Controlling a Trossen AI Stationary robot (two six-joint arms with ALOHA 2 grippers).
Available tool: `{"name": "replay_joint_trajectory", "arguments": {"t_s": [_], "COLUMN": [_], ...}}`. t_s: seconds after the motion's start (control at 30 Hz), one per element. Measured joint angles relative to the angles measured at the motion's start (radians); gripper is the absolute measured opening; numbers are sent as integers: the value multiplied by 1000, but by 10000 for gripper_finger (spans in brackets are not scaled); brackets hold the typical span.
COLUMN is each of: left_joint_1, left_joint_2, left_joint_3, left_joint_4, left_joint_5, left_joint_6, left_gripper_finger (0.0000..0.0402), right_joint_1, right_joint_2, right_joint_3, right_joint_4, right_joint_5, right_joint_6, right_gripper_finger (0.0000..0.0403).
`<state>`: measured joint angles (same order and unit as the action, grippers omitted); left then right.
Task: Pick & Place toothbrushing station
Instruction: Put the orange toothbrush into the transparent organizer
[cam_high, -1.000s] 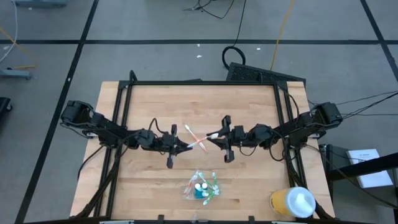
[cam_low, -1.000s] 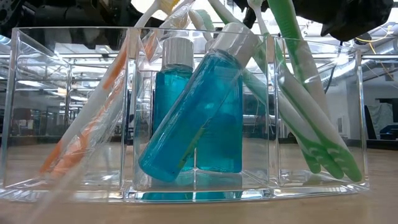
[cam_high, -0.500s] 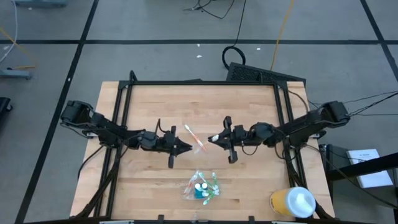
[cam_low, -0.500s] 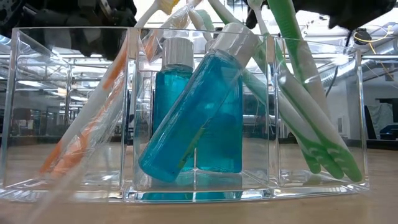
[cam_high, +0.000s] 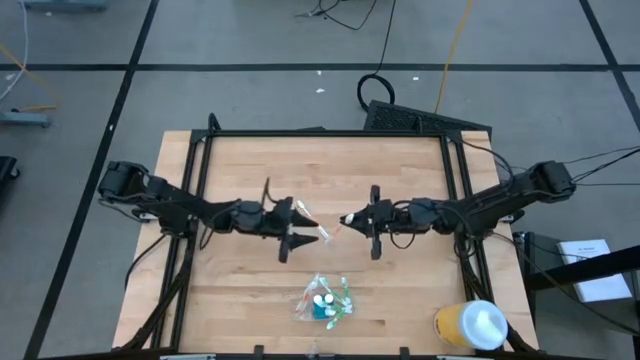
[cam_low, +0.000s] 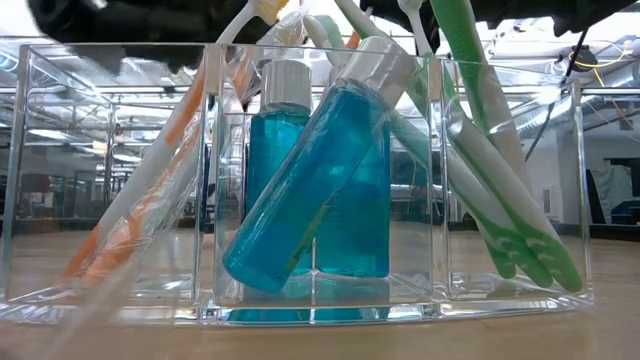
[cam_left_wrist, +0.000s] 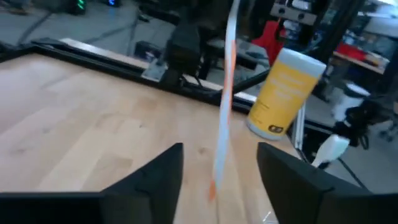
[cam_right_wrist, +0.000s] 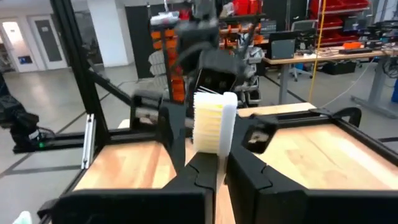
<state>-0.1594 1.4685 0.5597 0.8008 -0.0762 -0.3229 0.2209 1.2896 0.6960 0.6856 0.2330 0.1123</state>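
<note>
The toothbrushing station (cam_high: 323, 300) is a clear plastic holder near the table's front edge, resting on its base. In the low view the station (cam_low: 300, 290) holds blue bottles and wrapped toothbrushes. Mid-table my two grippers face each other. My right gripper (cam_high: 347, 221) is shut on a white-headed toothbrush (cam_right_wrist: 209, 127). My left gripper (cam_high: 303, 227) is open, with a long orange-and-white wrapped brush (cam_left_wrist: 222, 118) slanting between its fingers (cam_left_wrist: 152, 180). My right gripper pinches the toothbrush just below its bristle head (cam_right_wrist: 210, 155) between its two fingers. The fingers lie level and come from the table's right side. The head stands up above the fingertips, clear of the table. Whether my left gripper touches the orange-and-white brush, I cannot tell.
A yellow cup with a white lid (cam_high: 471, 325) lies at the front right corner. A black frame (cam_high: 320, 135) runs around the tabletop. Bare wood lies between the grippers and the far edge.
My left gripper has moved a little toward the table's right edge, rolled, and opened its fingers around the orange-and-white brush. My right arm has drawn back slightly toward the right edge. The station has not moved.
</note>
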Motion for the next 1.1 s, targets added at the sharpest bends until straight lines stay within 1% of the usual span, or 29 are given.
{"name": "replay_joint_trajectory", "arguments": {"t_s": [0.1, 0.2, 0.27, 0.37, 0.5, 0.6, 0.67, 0.77, 0.97, 1.1], "left_joint_1": [32, 52, 62, 70, 80, 81, 81, 82, 83, 83], "left_joint_2": [0, 0, 0, 0, 0, 10, 30, 95, 201, 227], "left_joint_3": [99, 181, 207, 231, 236, 236, 237, 259, 358, 399], "left_joint_4": [-152, -288, -317, -302, -269, -229, -193, -143, -147, -165], "left_joint_5": [70, 74, 74, 79, 148, 162, 163, 162, 149, 163], "left_joint_6": [10, 56, 76, 78, 53, 47, 41, 33, 89, 115], "left_gripper_finger": [237, 252, 256, 257, 257, 257, 257, 257, 257, 257], "right_joint_1": [-7, -10, -10, -10, -10, -10, -10, -11, -11, -10], "right_joint_2": [3, 7, 15, 14, 14, 14, 14, 14, 14, 14], "right_joint_3": [0, 0, 0, 0, 0, 0, 0, 0, 0, 0], "right_joint_4": [-10, -7, -11, -9, -12, -9, -10, -9, -21, -25], "right_joint_5": [-2, -2, -2, -2, -2, -2, -2, -2, -2, -3], "right_joint_6": [2, 7, 7, 7, 18, 17, 16, 18, 26, 26], "right_gripper_finger": [8, 8, 8, 8, 8, 8, 8, 8, 8, 8]}}
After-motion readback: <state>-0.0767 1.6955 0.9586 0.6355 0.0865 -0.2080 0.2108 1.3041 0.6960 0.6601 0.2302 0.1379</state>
